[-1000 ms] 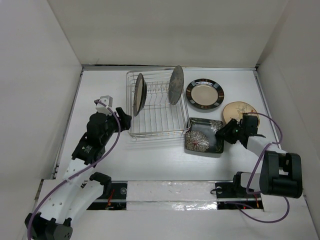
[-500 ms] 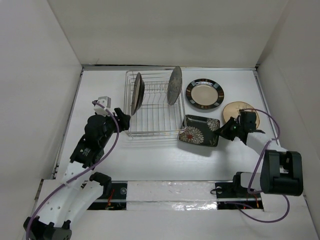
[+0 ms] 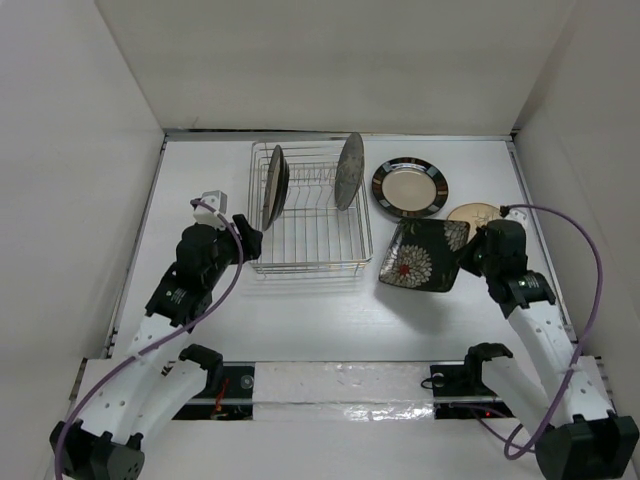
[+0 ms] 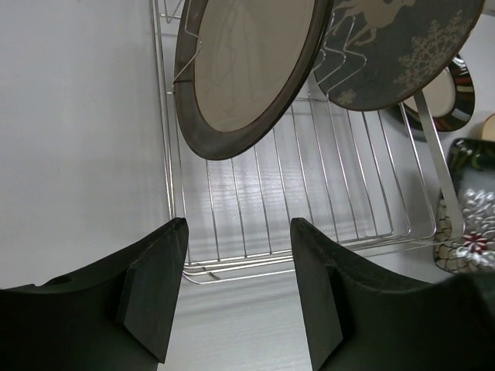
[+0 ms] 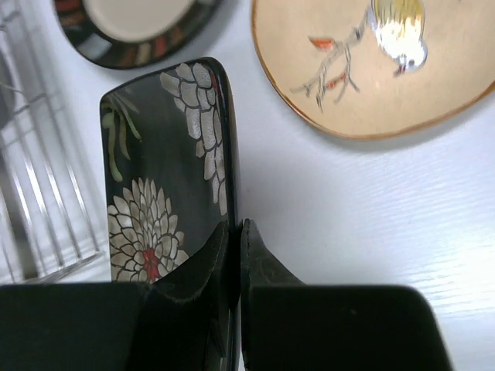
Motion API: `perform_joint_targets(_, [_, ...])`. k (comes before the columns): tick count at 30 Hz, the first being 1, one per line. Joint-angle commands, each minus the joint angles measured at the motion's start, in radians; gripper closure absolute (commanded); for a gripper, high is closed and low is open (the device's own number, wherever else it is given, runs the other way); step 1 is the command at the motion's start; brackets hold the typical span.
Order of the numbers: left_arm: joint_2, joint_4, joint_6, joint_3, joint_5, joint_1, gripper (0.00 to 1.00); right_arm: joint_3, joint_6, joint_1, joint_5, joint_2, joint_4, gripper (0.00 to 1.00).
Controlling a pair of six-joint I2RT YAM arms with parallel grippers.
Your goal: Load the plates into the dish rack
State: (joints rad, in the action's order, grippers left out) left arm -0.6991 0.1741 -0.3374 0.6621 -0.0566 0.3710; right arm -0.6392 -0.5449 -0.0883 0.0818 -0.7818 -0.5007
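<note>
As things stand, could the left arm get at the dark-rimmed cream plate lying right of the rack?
Probably not directly. The dish rack, with two plates standing in it, sits between the left gripper and the dark-rimmed plate; it would have to reach over or around.

This is a robot lab test cell, not a kitchen. The bare white table is boxed in by plain white panels along its far, left and right edges. The left arm and right arm, trailing purple cables, are bolted at its near edge. A dish rack and plates sit on it.
</note>
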Motion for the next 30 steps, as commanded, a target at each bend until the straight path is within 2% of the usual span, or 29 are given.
perform_joint_targets(1, [-0.034,-0.025,0.006,0.022,0.015,-0.02,0.48,-0.22,0.019,-0.068,0.136,0.053,0.087,1.0])
perform_joint_targets(6, [-0.068,-0.019,0.005,0.022,0.005,-0.038,0.48,-0.448,0.127,-0.166,0.211,-0.002,0.082,1.0])
perform_joint_targets(11, [-0.091,-0.002,0.014,0.028,-0.04,-0.038,0.49,-0.652,0.166,-0.324,0.21,-0.12,0.18,1.0])
perform_joint_targets(12, [-0.099,-0.002,0.014,0.024,-0.048,-0.038,0.49,-0.719,0.19,-0.379,0.222,-0.196,0.195,1.0])
perform_joint_targets(13, [-0.099,-0.002,0.014,0.024,-0.049,-0.038,0.49,-0.72,0.2,-0.38,0.222,-0.238,0.2,1.0])
perform_joint_targets(16, [-0.122,0.014,0.009,0.03,-0.071,-0.038,0.51,-0.868,0.243,-0.474,0.237,-0.413,0.226,1.0])
perform_joint_targets(19, [-0.123,0.016,0.0,0.027,-0.098,-0.038,0.54,-1.032,0.27,-0.501,0.259,-0.592,0.209,1.0])
perform_joint_targets(22, [-0.123,0.021,-0.008,0.025,-0.118,-0.038,0.56,-1.164,0.27,-0.501,0.28,-0.706,0.199,1.0])
perform_joint_targets(25, [-0.119,0.021,-0.018,0.019,-0.152,-0.038,0.61,-1.304,0.273,-0.501,0.315,-0.855,0.13,1.0])
perform_joint_targets(30, [-0.135,0.027,-0.025,0.014,-0.17,-0.038,0.62,-1.428,0.276,-0.519,0.365,-1.025,0.077,1.0])
